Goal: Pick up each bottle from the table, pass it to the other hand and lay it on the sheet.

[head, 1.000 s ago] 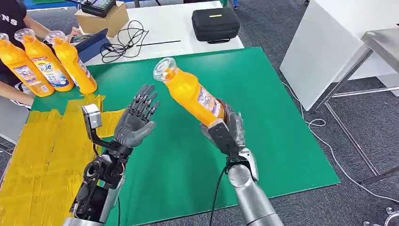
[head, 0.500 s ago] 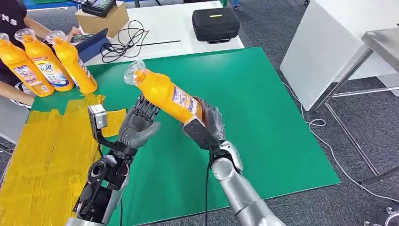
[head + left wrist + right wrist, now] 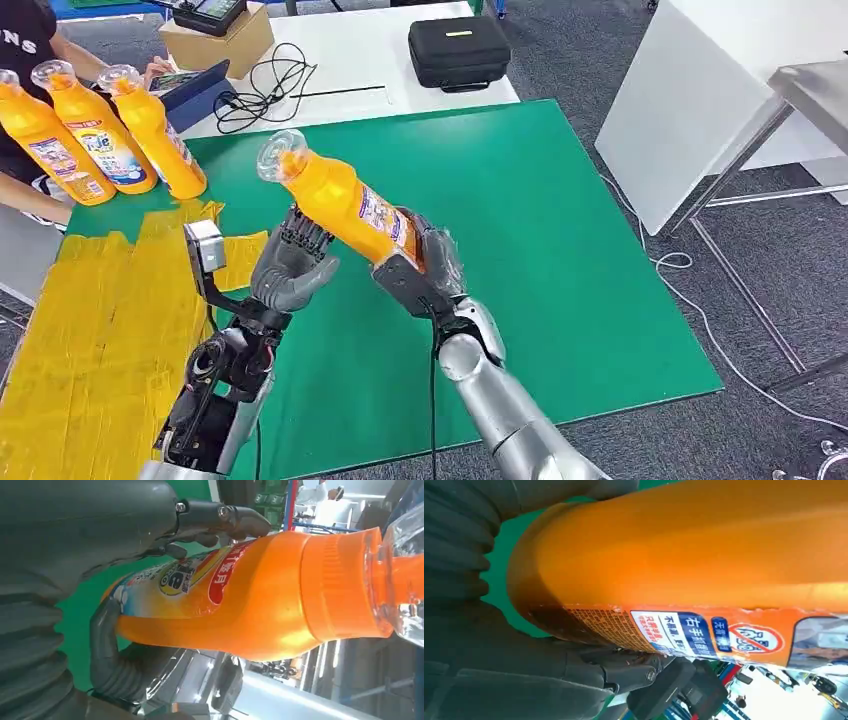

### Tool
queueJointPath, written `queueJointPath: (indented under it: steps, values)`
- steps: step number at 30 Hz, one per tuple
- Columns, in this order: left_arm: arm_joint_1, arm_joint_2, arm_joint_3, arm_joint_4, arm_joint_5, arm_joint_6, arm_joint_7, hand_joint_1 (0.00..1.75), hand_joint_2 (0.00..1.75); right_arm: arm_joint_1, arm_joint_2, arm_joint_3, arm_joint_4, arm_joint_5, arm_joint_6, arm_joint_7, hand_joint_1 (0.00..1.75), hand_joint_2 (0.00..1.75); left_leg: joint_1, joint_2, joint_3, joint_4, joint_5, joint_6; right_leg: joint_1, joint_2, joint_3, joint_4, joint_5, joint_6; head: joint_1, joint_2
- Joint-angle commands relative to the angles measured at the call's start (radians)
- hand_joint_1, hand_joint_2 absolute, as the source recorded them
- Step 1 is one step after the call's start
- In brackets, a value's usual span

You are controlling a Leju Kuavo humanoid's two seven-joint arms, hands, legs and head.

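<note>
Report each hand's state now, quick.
Left hand: open, fingers up beside the bottle, no grip yet.
Right hand: holds the bottle's base.

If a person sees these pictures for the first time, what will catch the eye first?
First, the orange bottle held tilted above the green mat in the right hand, with the left hand at its side. Next, three more orange bottles standing at the mat's far left corner, beside the yellow sheet.
</note>
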Motion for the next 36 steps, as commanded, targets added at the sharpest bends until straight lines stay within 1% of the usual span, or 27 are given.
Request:
queueJointPath:
  steps: [1, 2, 3, 6, 8, 11, 13, 14, 15, 16, 17, 18, 19, 20, 21, 22, 23, 26, 27, 28, 30, 31, 32, 33, 34, 35, 36]
  values:
    - [-0.086, 0.018, -0.035, 0.106, 0.021, 0.011, 0.000, 0.00, 1.75, -0.076, 0.018, 0.154, 0.174, 0.034, 0.029, 0.003, 1.75, 1.75, 0.001, 0.003, 0.006, 0.000, -0.003, -0.002, 0.001, 0.001, 0.006, 0.000, -0.002, -0.001, 0.000, 0.000]
    - [-0.098, 0.016, -0.029, 0.120, 0.034, 0.008, 0.001, 0.00, 1.75, -0.079, 0.027, 0.181, 0.193, 0.043, 0.041, 0.002, 1.75, 1.75, 0.001, 0.002, 0.004, 0.000, -0.001, -0.001, 0.001, 0.000, 0.003, 0.000, -0.001, -0.001, 0.000, 0.000]
    - [-0.105, 0.016, -0.028, 0.131, 0.043, 0.004, 0.003, 0.00, 1.75, -0.081, 0.036, 0.200, 0.208, 0.041, 0.057, 0.002, 1.75, 1.75, 0.001, 0.003, 0.006, 0.000, -0.003, -0.002, 0.002, 0.002, 0.005, 0.000, -0.002, -0.002, 0.000, 0.000]
    - [-0.123, 0.009, -0.023, 0.153, 0.055, 0.005, 0.005, 0.00, 1.75, -0.072, 0.050, 0.287, 0.231, 0.048, 0.088, -0.010, 1.75, 1.75, 0.001, 0.003, 0.004, 0.000, -0.002, -0.002, 0.002, 0.001, 0.004, 0.000, -0.001, -0.001, 0.000, 0.000]
    - [-0.126, 0.009, -0.016, 0.161, 0.058, 0.013, 0.005, 0.00, 1.75, -0.059, 0.058, 0.337, 0.236, 0.055, 0.092, -0.011, 1.75, 1.75, 0.002, 0.004, 0.007, 0.000, -0.004, -0.003, 0.002, 0.001, 0.006, 0.000, -0.003, -0.002, 0.000, 0.000]
    - [-0.110, 0.017, 0.002, 0.173, 0.064, 0.019, -0.005, 0.00, 1.75, -0.048, 0.057, 0.366, 0.245, 0.060, 0.085, -0.012, 1.75, 1.75, 0.002, 0.001, 0.004, 0.000, -0.002, -0.002, 0.002, 0.000, 0.004, -0.001, -0.002, -0.001, 0.000, 0.000]
    - [-0.101, 0.023, 0.011, 0.178, 0.056, 0.021, -0.017, 0.00, 1.75, -0.051, 0.054, 0.380, 0.255, 0.052, 0.083, -0.018, 1.75, 1.75, 0.002, 0.003, 0.009, 0.001, -0.004, -0.002, 0.002, 0.001, 0.008, 0.001, -0.004, -0.001, -0.001, 0.000]
    - [-0.104, 0.022, 0.024, 0.189, 0.055, 0.027, -0.018, 0.00, 1.75, -0.057, 0.054, 0.386, 0.265, 0.046, 0.086, -0.021, 1.75, 1.75, 0.002, 0.003, 0.005, -0.001, -0.002, -0.002, 0.002, 0.001, 0.005, -0.001, -0.002, -0.001, 0.000, 0.000]
    - [-0.113, 0.024, 0.037, 0.212, 0.057, 0.034, -0.018, 0.00, 1.75, -0.065, 0.056, 0.389, 0.277, 0.038, 0.089, -0.024, 1.75, 1.75, 0.002, 0.003, 0.009, -0.001, -0.003, -0.003, 0.002, 0.000, 0.008, -0.001, -0.004, -0.002, 0.000, 0.000]
    - [-0.117, 0.024, 0.045, 0.222, 0.058, 0.034, -0.023, 0.00, 1.75, -0.070, 0.058, 0.392, 0.284, 0.034, 0.089, -0.028, 1.75, 1.75, 0.002, 0.001, 0.004, -0.001, -0.001, -0.002, 0.001, 0.000, 0.004, -0.001, -0.002, -0.001, 0.000, 0.000]
    - [-0.117, 0.030, 0.050, 0.225, 0.059, 0.035, -0.023, 0.00, 1.75, -0.072, 0.059, 0.393, 0.286, 0.034, 0.090, -0.028, 1.75, 1.75, 0.002, 0.001, 0.006, 0.000, -0.003, -0.003, 0.002, 0.000, 0.006, 0.000, -0.003, -0.002, 0.000, 0.000]
    - [-0.124, 0.029, 0.060, 0.242, 0.061, 0.041, -0.027, 0.00, 1.75, -0.078, 0.061, 0.398, 0.295, 0.030, 0.091, -0.030, 1.75, 1.75, 0.002, 0.001, 0.004, 0.000, -0.001, -0.002, 0.001, 0.000, 0.004, 0.000, -0.002, -0.001, 0.000, 0.000]
    - [-0.132, 0.028, 0.068, 0.258, 0.063, 0.042, -0.031, 0.00, 1.75, -0.084, 0.062, 0.406, 0.302, 0.025, 0.093, -0.030, 1.75, 1.75, 0.002, 0.001, 0.006, 0.000, -0.002, -0.003, 0.002, 0.000, 0.006, 0.000, -0.003, -0.002, 0.000, 0.000]
    - [-0.132, 0.031, 0.071, 0.259, 0.064, 0.042, -0.032, 0.00, 1.75, -0.086, 0.062, 0.407, 0.302, 0.025, 0.094, -0.030, 1.75, 1.75, 0.001, 0.001, 0.004, 0.000, -0.001, -0.002, 0.001, 0.000, 0.003, 0.000, -0.002, -0.001, 0.000, 0.000]
    - [-0.140, 0.035, 0.079, 0.276, 0.066, 0.042, -0.034, 0.00, 1.75, -0.093, 0.062, 0.421, 0.304, 0.015, 0.095, -0.029, 1.75, 1.75, 0.002, 0.002, 0.005, 0.000, -0.002, -0.002, 0.002, 0.000, 0.005, 0.000, -0.002, -0.002, 0.000, 0.000]
    - [-0.150, 0.032, 0.092, 0.294, 0.066, 0.056, -0.037, 0.00, 1.75, -0.102, 0.062, 0.446, 0.306, -0.007, 0.098, -0.027, 1.75, 1.75, 0.002, 0.001, 0.003, 0.000, -0.001, -0.002, 0.001, 0.000, 0.003, 0.000, -0.001, -0.001, 0.000, 0.000]
    - [-0.150, 0.034, 0.094, 0.295, 0.066, 0.057, -0.037, 0.00, 1.75, -0.103, 0.062, 0.447, 0.306, -0.007, 0.098, -0.027, 1.75, 1.75, 0.002, 0.002, 0.005, 0.000, -0.002, -0.003, 0.002, 0.000, 0.005, 0.001, -0.003, -0.002, 0.000, 0.000]
    - [-0.147, 0.032, 0.126, 0.306, 0.071, 0.073, -0.049, 0.00, 1.75, -0.119, 0.062, 0.493, 0.317, -0.052, 0.092, -0.018, 1.75, 1.75, 0.002, 0.002, 0.003, 0.000, -0.001, -0.002, 0.002, 0.001, 0.002, 0.000, -0.001, -0.001, 0.000, 0.000]
    - [-0.140, 0.030, 0.136, 0.305, 0.071, 0.082, -0.053, 1.48, 1.75, -0.123, 0.062, 0.499, 0.327, -0.064, 0.086, -0.019, 1.75, 1.75, 0.002, 0.002, 0.004, 0.000, -0.002, -0.002, 0.002, 0.000, 0.004, 0.001, -0.002, -0.002, 0.000, 0.000]
    - [-0.135, 0.030, 0.137, 0.304, 0.071, 0.082, -0.057, 1.75, 1.75, -0.124, 0.062, 0.498, 0.334, -0.067, 0.083, -0.023, 1.75, 1.75, 0.001, 0.001, 0.002, 0.000, -0.001, -0.002, 0.001, 0.000, 0.002, 0.000, -0.001, -0.001, 0.000, 0.000]
    - [-0.127, 0.026, 0.146, 0.301, 0.072, 0.082, -0.068, 1.75, 1.75, -0.127, 0.062, 0.497, 0.351, -0.077, 0.074, -0.032, 1.75, 1.75, 0.002, 0.002, 0.007, 0.000, -0.003, -0.003, 0.002, 0.000, 0.006, 0.001, -0.003, -0.002, 0.000, 0.000]
    - [-0.123, 0.023, 0.150, 0.297, 0.071, 0.087, -0.071, 1.75, 1.75, -0.129, 0.062, 0.496, 0.357, -0.080, 0.071, -0.036, 1.75, 1.75, 0.002, 0.002, 0.005, 0.000, -0.002, -0.002, 0.002, 0.000, 0.004, 0.000, -0.002, -0.001, 0.000, 0.000]
    - [-0.121, 0.022, 0.151, 0.291, 0.067, 0.093, -0.075, 1.75, 1.75, -0.131, 0.062, 0.496, 0.362, -0.086, 0.068, -0.041, 1.75, 1.75, 0.002, 0.002, 0.007, 0.000, -0.003, -0.003, 0.002, 0.000, 0.007, 0.000, -0.004, -0.002, 0.000, 0.000]
    - [-0.121, 0.022, 0.151, 0.291, 0.067, 0.093, -0.075, 1.75, 1.75, -0.131, 0.062, 0.496, 0.362, -0.086, 0.068, -0.041, 1.75, 1.75, 0.002, 0.001, 0.005, 0.000, -0.002, -0.002, 0.002, 0.000, 0.005, 0.000, -0.002, -0.001, 0.000, 0.000]
    - [-0.121, 0.022, 0.151, 0.291, 0.067, 0.093, -0.075, 1.75, 1.75, -0.131, 0.062, 0.496, 0.362, -0.086, 0.068, -0.041, 1.75, 1.75, 0.002, 0.002, 0.007, 0.001, -0.004, -0.003, 0.002, 0.000, 0.007, 0.001, -0.004, -0.002, 0.000, 0.000]
    - [-0.121, 0.022, 0.151, 0.291, 0.067, 0.093, -0.075, 1.75, 1.75, -0.131, 0.062, 0.496, 0.362, -0.086, 0.068, -0.041, 1.75, 1.75, 0.002, 0.001, 0.005, 0.000, -0.002, -0.002, 0.002, 0.000, 0.005, 0.000, -0.002, -0.001, 0.000, 0.000]
    - [-0.121, 0.022, 0.151, 0.291, 0.067, 0.093, -0.075, 1.75, 1.75, -0.131, 0.062, 0.496, 0.362, -0.086, 0.068, -0.041, 1.75, 1.75, 0.002, 0.002, 0.007, 0.001, -0.004, -0.003, 0.002, 0.000, 0.007, 0.001, -0.004, -0.002, 0.000, 0.000]
